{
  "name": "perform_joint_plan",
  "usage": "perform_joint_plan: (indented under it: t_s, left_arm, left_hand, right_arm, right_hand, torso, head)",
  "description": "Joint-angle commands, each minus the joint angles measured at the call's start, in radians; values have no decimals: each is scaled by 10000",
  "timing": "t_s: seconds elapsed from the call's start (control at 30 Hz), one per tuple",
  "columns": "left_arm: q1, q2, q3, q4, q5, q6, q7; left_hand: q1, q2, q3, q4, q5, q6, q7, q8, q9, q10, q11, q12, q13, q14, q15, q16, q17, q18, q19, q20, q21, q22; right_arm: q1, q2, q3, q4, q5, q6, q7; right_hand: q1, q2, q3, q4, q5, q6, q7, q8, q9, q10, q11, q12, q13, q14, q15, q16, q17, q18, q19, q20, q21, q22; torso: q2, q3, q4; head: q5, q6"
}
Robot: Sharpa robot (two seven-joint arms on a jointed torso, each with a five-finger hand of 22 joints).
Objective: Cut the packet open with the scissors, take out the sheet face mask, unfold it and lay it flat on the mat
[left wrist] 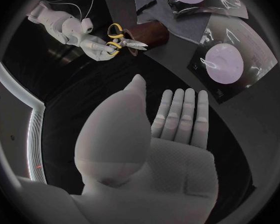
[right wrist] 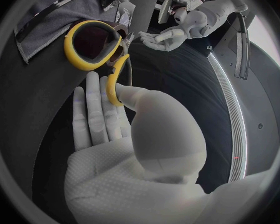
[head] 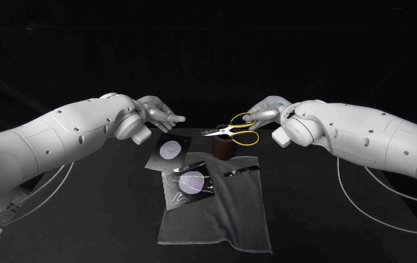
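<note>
**A:** Where could this go wrong?

**B:** Take the big things first. The grey mat [head: 228, 218] lies loose on the black desk [head: 108, 227], and the near packet [head: 193, 183] rests on its far end. A tug there would probably drag and bunch the cloth, spoiling the flat spot meant for the mask. The left hand [head: 161, 116] is raised over the desk's far left. It is empty, palm up, with the fingers straight and side by side, so nothing is steadied for a cut.

**A:** And the other one?

**B:** The right hand [head: 266, 112] pinches one yellow loop of the scissors [head: 231, 131] under its thumb. The larger loop looks free in the right wrist view. A hold like that could let the tool swing or slip, and it likely can't work the blades. The scissors hang in the air above a brown holder [head: 223, 148], tips towards the left hand.

**A:** How do the packets look?

**B:** Both are flat and glossy, each with a pale round patch. The far packet [head: 169, 150] lies smooth on bare desk, just past the mat's corner. The near one is crinkled and catches glare. A thin dark strip [head: 241, 170] lies just beside it on the mat — possibly a trimmed edge. Whether that packet is open cannot be told.
</note>
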Motion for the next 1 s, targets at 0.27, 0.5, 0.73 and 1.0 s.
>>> perform_joint_plan:
  t_s: [0.27, 0.5, 0.73, 1.0]
  left_arm:
    - [-15, -710, 29, 843, 1006, -1410, 1430]
    - [-50, -1164, 12, 1446, 1163, -1472, 1622]
    - [-103, -1352, -16, 1660, 1233, -1434, 1632]
    - [-173, -1409, -23, 1751, 1293, -1399, 1631]
  left_hand:
    - [68, 155, -17, -36, -1, 149, 257, 73, 17, 57, -19, 116, 10, 33, -24, 106, -36, 78, 99, 8, -60, -32]
    - [140, 203, 35, -40, -3, 172, 253, 84, 12, 70, -27, 164, 8, 48, -33, 151, -61, 86, 138, 7, -78, -49]
    - [141, 167, 18, -36, -2, 181, 255, 88, 10, 70, -26, 178, 6, 43, -33, 161, -71, 86, 145, 7, -88, -56]
    - [141, 167, 18, -36, -2, 181, 255, 88, 10, 70, -26, 178, 6, 43, -33, 161, -71, 86, 145, 7, -88, -56]
  right_arm:
    - [-48, 49, -11, 139, 50, -937, -743]
    - [-117, 99, -22, 145, 103, -1235, -863]
    - [-164, 97, -30, 164, 78, -891, -996]
    - [-211, 99, -39, 230, 71, -579, -1081]
  right_hand:
    - [-983, -663, -508, 187, 90, -1140, 539, -427, 65, -1352, 315, -111, -72, -1238, 487, -661, -56, 160, -255, 308, -227, -129]
    - [-1182, -776, -744, 433, 105, -1332, 635, -580, 74, -1645, 421, -82, -56, -1553, 594, -788, -82, 165, -310, 399, -348, -206]
    - [-1471, -1170, -1679, 921, 430, -2179, 1072, -1147, -1, -2849, 865, -28, -57, -2743, 987, -1025, -364, 45, -661, 571, -750, -430]
    - [-1441, -1200, -2566, 1349, 676, -2430, 1166, -1267, 52, -3261, 968, 75, -47, -3141, 1089, -855, -504, -43, -778, 576, -950, -480]
  torso:
    - [-12, -11, 13]
    - [-5, 9, 16]
    - [-2, -1, -3]
    - [8, 10, 0]
  head:
    - [-45, 2]
    - [-44, 5]
    - [-73, 15]
    - [-97, 10]
